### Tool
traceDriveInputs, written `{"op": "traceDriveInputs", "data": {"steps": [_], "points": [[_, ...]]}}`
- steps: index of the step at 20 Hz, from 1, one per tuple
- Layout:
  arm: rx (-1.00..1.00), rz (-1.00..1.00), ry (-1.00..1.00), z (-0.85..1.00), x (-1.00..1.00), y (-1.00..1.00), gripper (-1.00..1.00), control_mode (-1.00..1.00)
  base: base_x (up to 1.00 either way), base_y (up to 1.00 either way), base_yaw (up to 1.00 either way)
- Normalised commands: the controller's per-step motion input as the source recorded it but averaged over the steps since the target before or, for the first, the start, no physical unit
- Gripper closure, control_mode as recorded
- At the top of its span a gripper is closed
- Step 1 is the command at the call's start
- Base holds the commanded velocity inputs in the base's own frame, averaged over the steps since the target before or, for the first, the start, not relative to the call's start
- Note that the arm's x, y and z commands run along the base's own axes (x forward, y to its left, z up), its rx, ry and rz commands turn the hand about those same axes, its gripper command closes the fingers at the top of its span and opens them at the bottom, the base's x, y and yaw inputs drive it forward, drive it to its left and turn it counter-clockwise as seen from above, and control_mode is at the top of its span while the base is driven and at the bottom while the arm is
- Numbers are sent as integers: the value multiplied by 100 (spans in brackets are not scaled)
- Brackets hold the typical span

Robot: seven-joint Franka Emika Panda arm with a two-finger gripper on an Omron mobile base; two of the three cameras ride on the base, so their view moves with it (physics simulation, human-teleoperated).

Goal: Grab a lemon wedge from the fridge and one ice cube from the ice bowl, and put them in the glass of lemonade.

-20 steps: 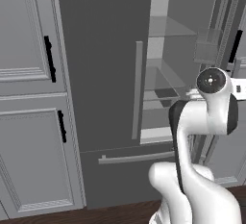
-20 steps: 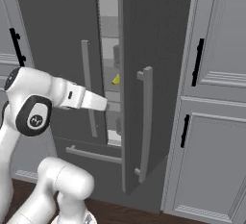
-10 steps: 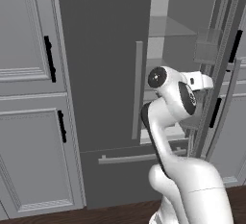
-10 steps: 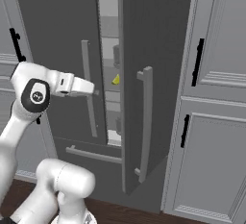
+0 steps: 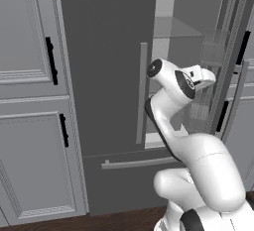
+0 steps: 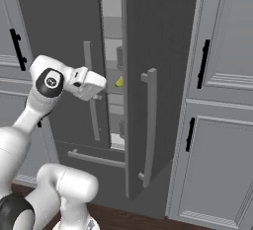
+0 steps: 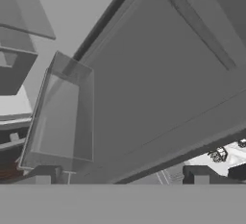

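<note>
The fridge [image 5: 109, 51] is a tall dark grey unit; its left door is closed and its right door [image 6: 158, 26] stands ajar. Through the gap, a tiny yellow lemon wedge [image 6: 119, 82] lies on a pale shelf. My gripper [image 6: 96, 88] hovers in front of the gap at about the wedge's height, left of it and apart from it. In the left base view the gripper [image 5: 201, 76] is level with the glass shelves. In the hand view the gripper [image 7: 120, 177] is open, its fingertips [image 7: 43, 177] wide apart with nothing between them. The ice bowl and the glass of lemonade are out of view.
Light grey panelled cabinets [image 5: 30, 51] with black handles flank the fridge on the left, with more cabinets [image 6: 227, 51] on the right. A long silver bar handle [image 6: 150, 125] juts from the ajar door. A clear door bin [image 7: 62, 117] sits close ahead of the hand. The freezer drawer handle [image 5: 134, 163] runs below.
The arm has folded upward, its elbow rising. The hand has turned and lifted slightly toward the fridge gap. The jaws stay open and the views have not shifted.
</note>
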Motion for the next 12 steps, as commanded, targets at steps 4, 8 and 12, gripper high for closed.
{"op": "traceDriveInputs", "data": {"steps": [4, 8, 12], "points": [[-7, -5, 0, -55, 4, -30, -100, -100, 0, 0, 0], [-9, -6, 0, -23, 21, -23, -100, -100, 0, 0, 0], [-7, -7, 3, 0, 9, -51, -100, -100, 0, 0, 0]]}}
